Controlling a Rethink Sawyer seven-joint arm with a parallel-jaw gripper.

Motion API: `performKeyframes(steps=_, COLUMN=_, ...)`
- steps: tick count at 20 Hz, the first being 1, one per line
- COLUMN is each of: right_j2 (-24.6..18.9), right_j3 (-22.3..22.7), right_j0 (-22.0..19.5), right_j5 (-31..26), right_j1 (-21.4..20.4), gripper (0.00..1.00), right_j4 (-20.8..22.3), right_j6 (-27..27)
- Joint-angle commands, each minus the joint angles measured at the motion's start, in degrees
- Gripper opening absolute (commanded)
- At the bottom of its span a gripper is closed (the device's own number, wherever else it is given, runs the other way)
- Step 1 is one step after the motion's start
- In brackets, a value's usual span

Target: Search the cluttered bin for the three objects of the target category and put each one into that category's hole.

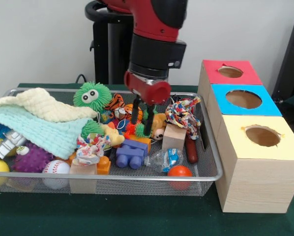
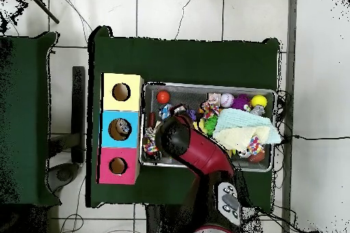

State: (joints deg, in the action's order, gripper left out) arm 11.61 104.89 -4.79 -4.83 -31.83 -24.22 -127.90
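The bin point(image 1: 208, 147) is set on the green worktop point(image 1: 137, 216), touching the row of three boxes: red box point(image 1: 230, 73), blue box point(image 1: 243, 101) and yellow box point(image 1: 262, 142), each with a hole on top. The claw point(image 1: 141, 122) is lowered into the bin's middle, its fingers spread with nothing pinched, above an orange spiky toy point(image 1: 132, 129) and beside a tiger toy point(image 1: 118, 104). Blue blocks point(image 1: 131, 153) lie just nearer the bin's front rim. For a clean grasp, the fingers should be centred on one toy only, kept clear of the rope knot point(image 1: 182, 114), and closed only once they are low enough.
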Motion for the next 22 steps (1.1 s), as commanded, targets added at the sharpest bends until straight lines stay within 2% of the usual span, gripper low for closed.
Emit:
performKeyframes(steps=1, right_j2=-2.16, right_j3=0.08, right_j0=2.08, right_j5=-4.91, right_j1=3.01, gripper=1.00, right_j4=-2.79, right_j6=-10.92)
performKeyframes(steps=5, right_j2=-0.46, right_j3=-0.88, right_j0=3.07, right_j5=-3.46, right_j1=5.17, gripper=1.00, right_j4=-6.32, right_j6=-14.28)
performKeyframes(steps=10, right_j2=-2.25, right_j3=-0.51, right_j0=2.10, right_j5=1.29, right_j1=7.81, gripper=1.00, right_j4=-10.13, right_j6=-16.48)
performKeyframes(steps=13, right_j2=-1.35, right_j3=-1.02, right_j0=3.32, right_j5=2.67, right_j1=9.95, gripper=1.00, right_j4=-12.25, right_j6=-16.77)
performKeyframes(steps=14, right_j2=-1.10, right_j3=-1.14, right_j0=3.70, right_j5=2.43, right_j1=10.44, gripper=1.00, right_j4=-12.90, right_j6=-16.65)
performKeyframes(steps=16, right_j2=2.10, right_j3=-2.30, right_j0=6.50, right_j5=0.52, right_j1=12.07, gripper=1.00, right_j4=-15.61, right_j6=-17.20)
performKeyframes(steps=17, right_j2=4.18, right_j3=-2.69, right_j0=8.07, right_j5=-2.47, right_j1=12.25, gripper=1.00, right_j4=-17.25, right_j6=-18.46)
performKeyframes(steps=19, right_j2=6.98, right_j3=-3.38, right_j0=9.94, right_j5=-5.01, right_j1=12.75, gripper=1.00, right_j4=-19.69, right_j6=-19.82)
performKeyframes(steps=22, right_j2=9.36, right_j3=-5.77, right_j0=11.50, right_j5=-6.68, right_j1=15.18, gripper=1.00, right_j4=-23.28, right_j6=-21.13)
